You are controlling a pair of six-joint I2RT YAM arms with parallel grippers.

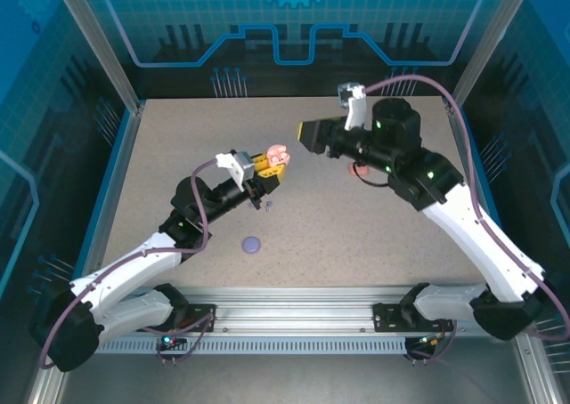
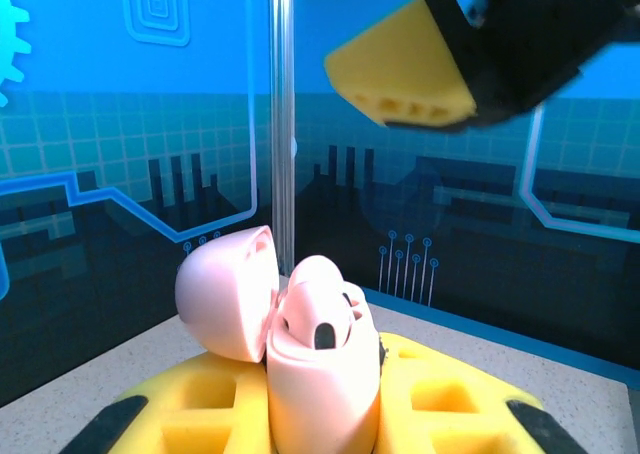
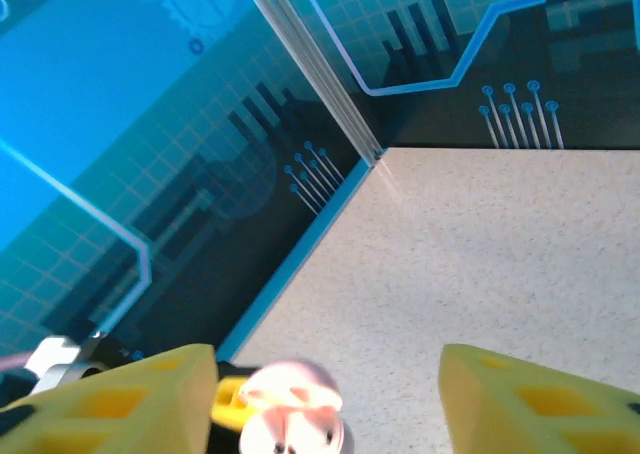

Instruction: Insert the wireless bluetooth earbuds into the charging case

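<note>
My left gripper [image 1: 264, 176] is shut on the pale pink charging case [image 1: 278, 156], holding it upright above the middle of the table. In the left wrist view the case [image 2: 325, 384] sits between my yellow fingers [image 2: 200, 414], its lid [image 2: 225, 294] hinged open to the left. A pale pink earbud [image 2: 322, 319] sits in the case's mouth. My right gripper [image 1: 305, 138] hovers just right of and above the case, open. Its wrist view shows the case [image 3: 293, 421] low between its spread fingers [image 3: 120, 404], apart from both. A tiny purple earbud [image 1: 268, 206] lies on the table below the left gripper.
A shut purple case [image 1: 252, 244] lies on the table in front of the left arm. A coral-orange object [image 1: 360, 168] is partly hidden under the right arm. Blue enclosure walls and metal posts [image 1: 102, 57] ring the speckled table [image 1: 178, 137].
</note>
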